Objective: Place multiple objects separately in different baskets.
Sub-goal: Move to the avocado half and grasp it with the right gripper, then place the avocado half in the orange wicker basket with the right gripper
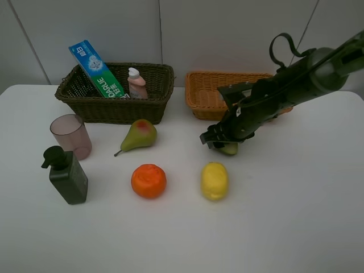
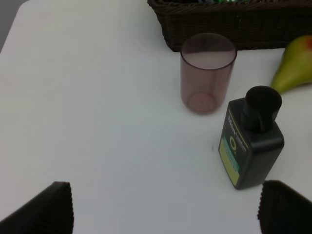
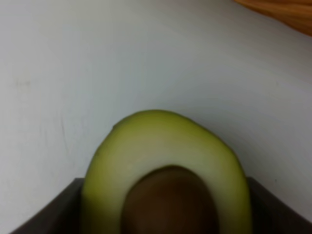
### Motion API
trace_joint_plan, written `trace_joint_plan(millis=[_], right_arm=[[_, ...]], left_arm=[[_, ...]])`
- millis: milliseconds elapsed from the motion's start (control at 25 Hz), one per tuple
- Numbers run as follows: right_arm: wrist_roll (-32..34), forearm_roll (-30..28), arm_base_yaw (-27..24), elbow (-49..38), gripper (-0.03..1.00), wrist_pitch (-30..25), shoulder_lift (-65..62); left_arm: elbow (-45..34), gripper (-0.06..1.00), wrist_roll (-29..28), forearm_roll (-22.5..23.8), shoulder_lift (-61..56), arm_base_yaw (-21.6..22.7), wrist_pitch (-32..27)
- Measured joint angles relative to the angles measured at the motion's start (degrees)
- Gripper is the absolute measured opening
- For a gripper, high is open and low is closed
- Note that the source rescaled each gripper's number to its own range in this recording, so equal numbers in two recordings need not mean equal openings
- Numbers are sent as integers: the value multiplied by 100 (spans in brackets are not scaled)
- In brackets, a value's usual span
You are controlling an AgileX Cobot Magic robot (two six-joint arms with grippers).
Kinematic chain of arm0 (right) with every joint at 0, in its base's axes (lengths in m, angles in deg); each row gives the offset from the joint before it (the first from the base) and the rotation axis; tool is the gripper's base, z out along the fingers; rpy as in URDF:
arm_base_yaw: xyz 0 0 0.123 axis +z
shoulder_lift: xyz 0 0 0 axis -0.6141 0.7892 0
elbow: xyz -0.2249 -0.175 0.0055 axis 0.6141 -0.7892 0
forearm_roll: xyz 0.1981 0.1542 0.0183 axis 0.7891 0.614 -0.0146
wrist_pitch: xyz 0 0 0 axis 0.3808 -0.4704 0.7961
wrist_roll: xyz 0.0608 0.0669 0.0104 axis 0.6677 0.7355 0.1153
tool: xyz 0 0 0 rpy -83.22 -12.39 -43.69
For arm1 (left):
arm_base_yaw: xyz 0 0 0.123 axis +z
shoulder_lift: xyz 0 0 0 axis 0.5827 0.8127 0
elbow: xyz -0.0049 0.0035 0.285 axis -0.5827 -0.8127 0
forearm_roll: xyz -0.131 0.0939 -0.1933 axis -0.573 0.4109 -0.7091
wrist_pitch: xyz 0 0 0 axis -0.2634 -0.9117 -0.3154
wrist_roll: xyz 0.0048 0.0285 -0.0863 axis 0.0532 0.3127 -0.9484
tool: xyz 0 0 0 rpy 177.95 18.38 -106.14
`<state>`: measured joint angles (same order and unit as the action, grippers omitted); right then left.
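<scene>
My right gripper is shut on the avocado half, low over the table in front of the light orange-tan basket. The right wrist view shows the avocado half cut face up between the dark fingers. The dark olive-brown basket holds the toothpaste box and the small pink bottle. On the table lie the pear, orange and lemon. The pink cup and the pump bottle stand ahead of my open, empty left gripper.
The white table ends at a pale wall behind the baskets. The right arm reaches over the orange-tan basket's right side. The left arm does not show in the exterior high view.
</scene>
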<state>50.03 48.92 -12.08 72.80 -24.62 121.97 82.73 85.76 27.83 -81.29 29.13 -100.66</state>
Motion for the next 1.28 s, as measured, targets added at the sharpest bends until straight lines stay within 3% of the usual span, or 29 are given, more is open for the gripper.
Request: trace_joint_plan(millis=[760, 1280], right_arm=[[0, 85, 0, 0, 42, -783, -1584], [0, -124, -153, 30, 42, -846, -2297]], left_arm=[[0, 100, 0, 0, 0, 0, 0], [0, 100, 0, 0, 0, 0, 0]])
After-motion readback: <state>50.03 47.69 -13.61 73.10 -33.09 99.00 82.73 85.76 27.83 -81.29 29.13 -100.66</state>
